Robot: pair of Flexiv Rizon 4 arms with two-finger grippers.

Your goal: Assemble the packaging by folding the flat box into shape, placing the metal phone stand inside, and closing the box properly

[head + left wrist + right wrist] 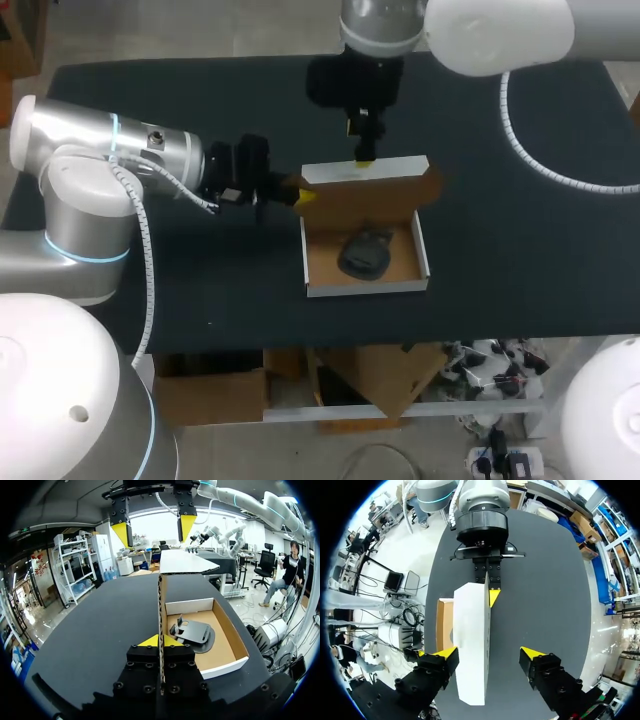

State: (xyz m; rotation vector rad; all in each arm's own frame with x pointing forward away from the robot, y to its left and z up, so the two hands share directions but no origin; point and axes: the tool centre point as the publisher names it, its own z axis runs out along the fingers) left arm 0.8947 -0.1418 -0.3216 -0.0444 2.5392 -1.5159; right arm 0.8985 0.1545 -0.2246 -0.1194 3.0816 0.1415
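The box tray (pixel 365 288) lies open in the middle of the table, white outside and brown inside. The dark metal phone stand (pixel 366 252) (pixel 192 631) rests on its floor. The lid (pixel 365 171) (pixel 472 645) stands raised along the far wall. My left gripper (pixel 303 196) (pixel 161 641) (pixel 493 596) is shut on the lid's left end, whose cardboard edge runs between its yellow tips. My right gripper (pixel 365 152) (pixel 154 529) (pixel 489 653) hangs open over the lid's top edge, with the panel between its wide-spread fingers and closer to one of them.
The black tabletop (pixel 520 250) extends on all sides of the box. Its front edge runs a short way beyond the tray's near wall. My left arm (pixel 110 160) lies low across the table's left part.
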